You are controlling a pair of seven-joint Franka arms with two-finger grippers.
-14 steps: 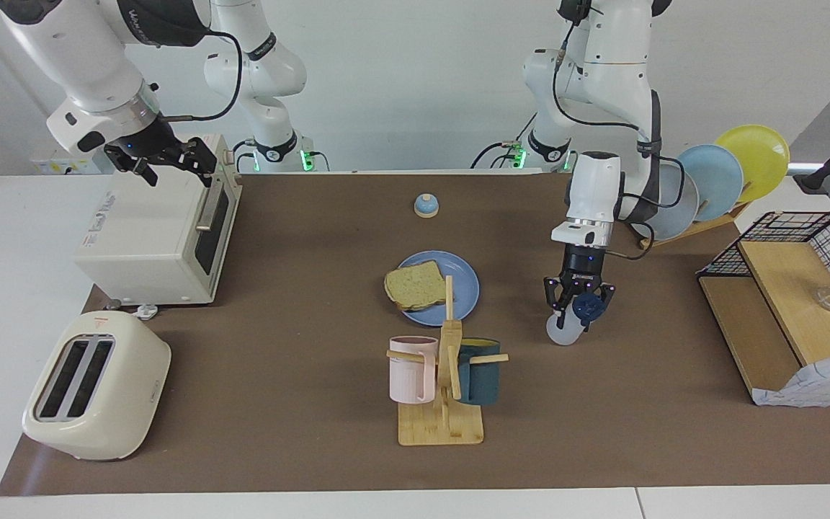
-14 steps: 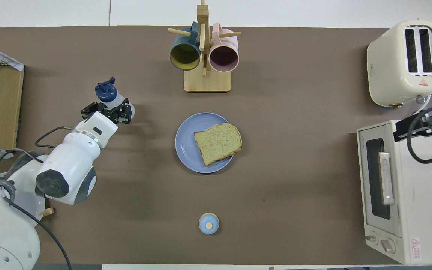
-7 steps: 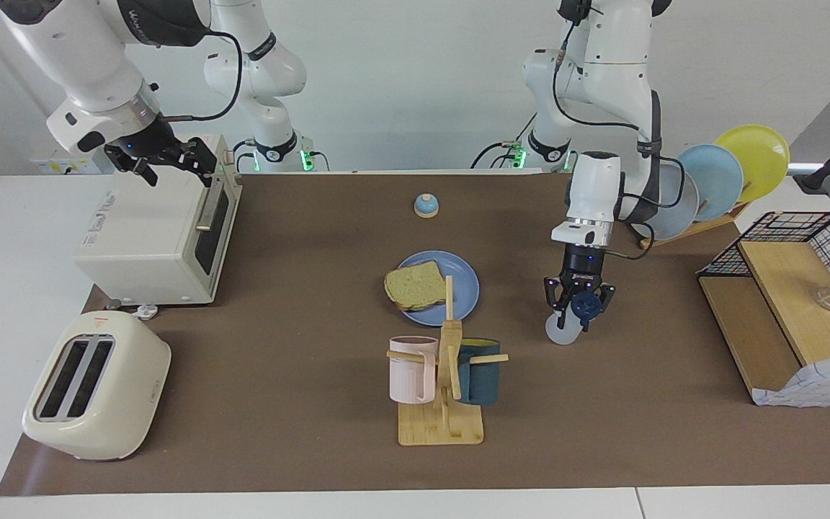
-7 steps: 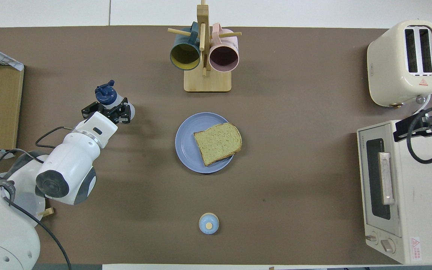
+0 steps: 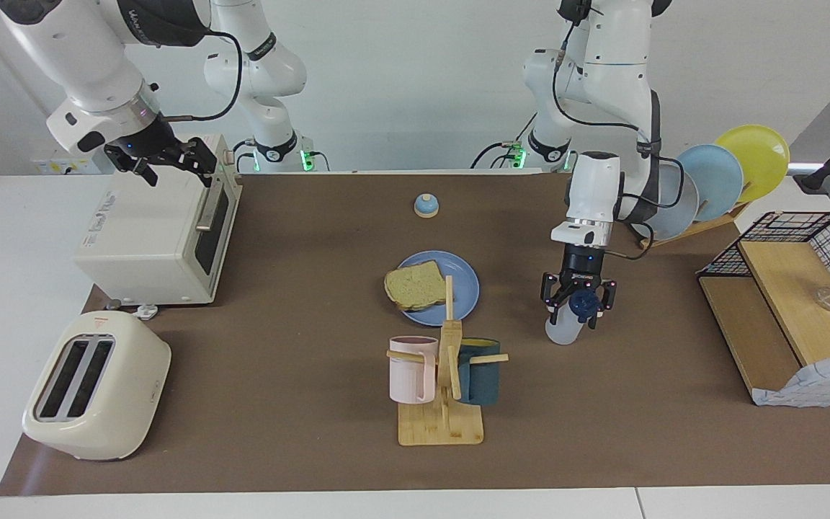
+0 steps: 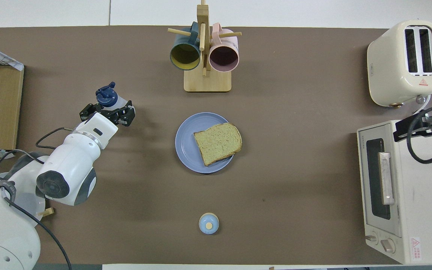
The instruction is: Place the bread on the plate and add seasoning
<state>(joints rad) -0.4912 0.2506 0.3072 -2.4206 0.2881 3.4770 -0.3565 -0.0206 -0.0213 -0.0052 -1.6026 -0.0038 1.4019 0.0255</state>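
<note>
The bread [image 5: 415, 285] lies on the blue plate [image 5: 464, 294] mid-table, overhanging its rim toward the right arm's end; they also show in the overhead view, bread [image 6: 218, 142] on plate [image 6: 185, 148]. My left gripper [image 5: 578, 311] points down, opening around the seasoning bottle [image 5: 561, 330], which is nearly upright with its base at the table, beside the plate toward the left arm's end. Its navy cap [image 6: 107, 93] shows by the gripper [image 6: 106, 113]. My right gripper [image 5: 173, 169] waits open over the toaster oven [image 5: 155, 238].
A wooden mug rack [image 5: 444, 418] with a pink and a teal mug stands farther from the robots than the plate. A blue bell [image 5: 426, 205] sits nearer to them. A cream toaster [image 5: 98, 382], a plate rack [image 5: 717, 180] and a wire shelf [image 5: 790, 288] flank the table.
The bottle in my left gripper has barely moved, the jaws opening wider around it. The right arm has not moved.
</note>
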